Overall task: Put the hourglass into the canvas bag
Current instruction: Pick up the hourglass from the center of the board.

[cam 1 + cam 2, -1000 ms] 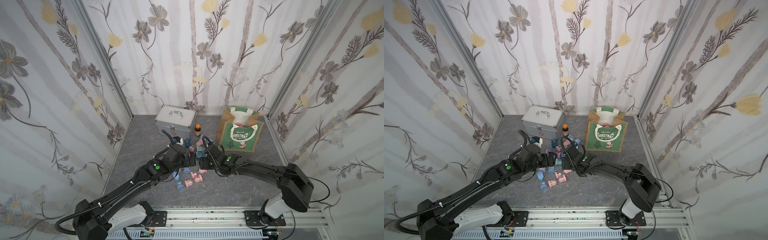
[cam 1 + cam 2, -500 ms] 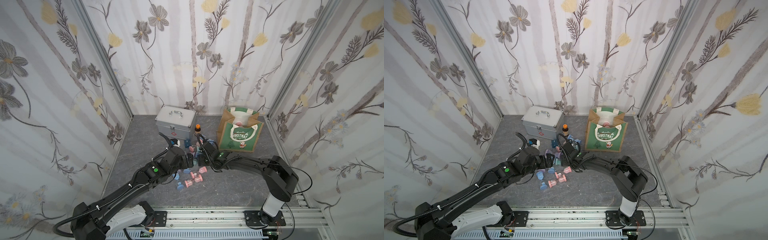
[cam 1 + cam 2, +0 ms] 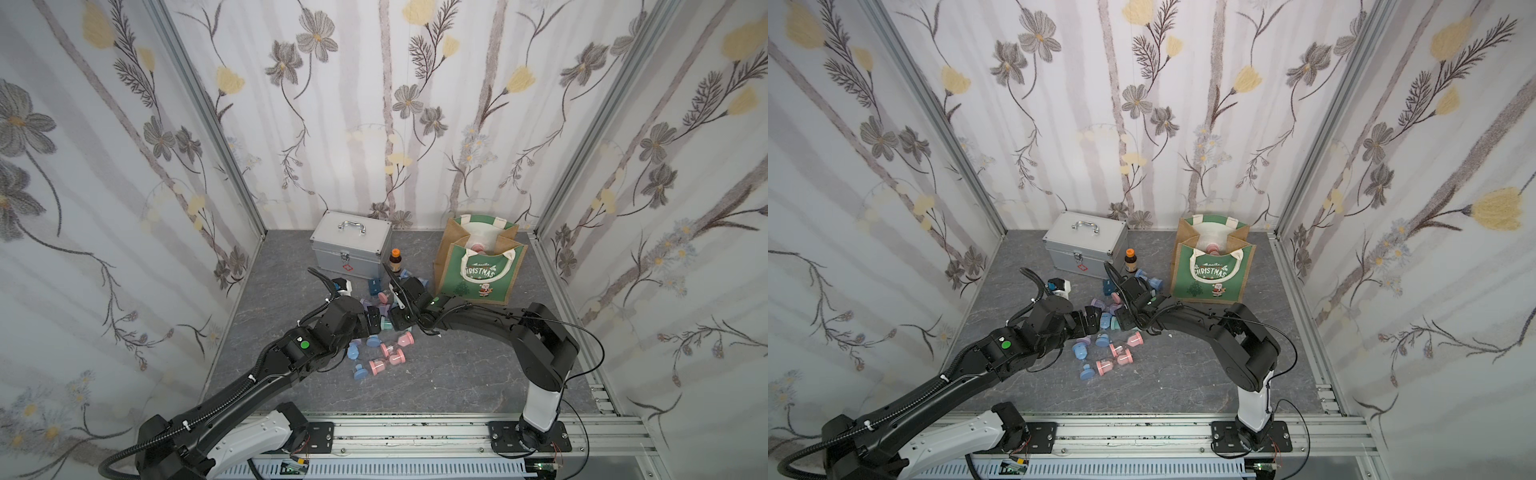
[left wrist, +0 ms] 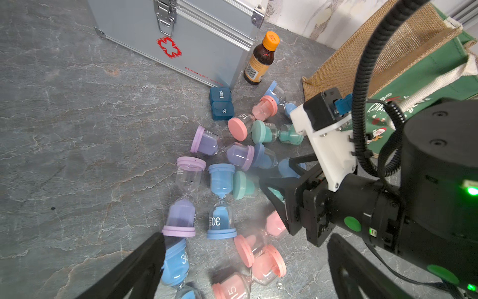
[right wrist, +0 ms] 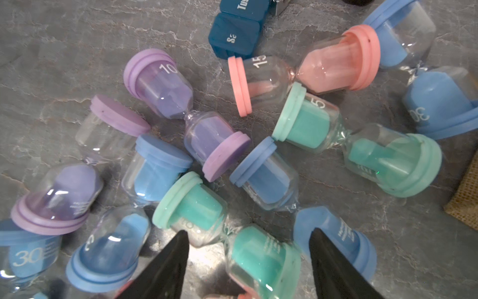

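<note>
Several hourglasses with pink, blue, purple and teal caps lie in a pile on the grey floor. My right gripper (image 5: 248, 231) is low over a teal hourglass (image 5: 261, 261). Its jaws stand open on either side of it, with narrow gaps showing, and the hourglass rests on the floor. In both top views the right gripper (image 3: 395, 322) (image 3: 1121, 322) sits mid-pile. My left gripper (image 4: 247, 236) (image 3: 376, 322) is open and empty above pink and blue hourglasses, facing the right one. The canvas bag (image 3: 482, 278) (image 3: 1214, 274) stands upright at the back right, with a pink hourglass (image 3: 478, 248) inside.
A silver metal case (image 3: 353, 245) stands against the back wall, left of the bag. A brown bottle with an orange cap (image 3: 395, 259) stands beside it, and a dark blue pill box (image 4: 221, 103) lies near it. The small white and blue item at the left wrist is my own camera mount.
My right arm swung left into the pile and its jaws narrowed around the teal hourglass. The left arm has barely moved.
</note>
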Controlling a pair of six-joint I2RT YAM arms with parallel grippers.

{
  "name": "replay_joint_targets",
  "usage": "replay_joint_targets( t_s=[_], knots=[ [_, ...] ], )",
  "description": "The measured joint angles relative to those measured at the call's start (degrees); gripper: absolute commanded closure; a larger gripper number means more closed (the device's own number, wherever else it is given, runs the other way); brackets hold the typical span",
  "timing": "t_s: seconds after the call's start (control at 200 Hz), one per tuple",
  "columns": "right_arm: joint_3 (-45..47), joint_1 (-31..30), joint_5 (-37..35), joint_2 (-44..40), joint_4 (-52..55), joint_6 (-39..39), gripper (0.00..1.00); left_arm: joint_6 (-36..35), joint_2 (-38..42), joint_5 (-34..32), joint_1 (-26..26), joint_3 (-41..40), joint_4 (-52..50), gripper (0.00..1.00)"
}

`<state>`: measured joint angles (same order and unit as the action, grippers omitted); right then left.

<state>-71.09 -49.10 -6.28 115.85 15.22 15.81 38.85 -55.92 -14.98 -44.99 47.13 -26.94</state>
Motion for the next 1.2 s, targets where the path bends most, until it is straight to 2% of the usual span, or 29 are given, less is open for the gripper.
replay_joint_targets(
  t_s=[0.34, 0.714, 1.199],
  knots=[
    [0.1, 0.3, 4.0, 2.4, 1.5, -5.6, 0.34, 0.1, -0.2, 0.1, 0.2, 0.0, -0.7, 0.00],
    [0.6, 0.6, 4.0, 4.8, 2.2, -8.0, 0.38, 0.1, -0.7, 0.2, 0.5, 0.0, -0.7, 0.00],
    [0.9, 0.7, 2.1, 5.1, 1.2, -9.4, 0.55, 0.1, -0.7, 0.3, 0.7, 0.0, -0.7, 0.00]
  ],
)
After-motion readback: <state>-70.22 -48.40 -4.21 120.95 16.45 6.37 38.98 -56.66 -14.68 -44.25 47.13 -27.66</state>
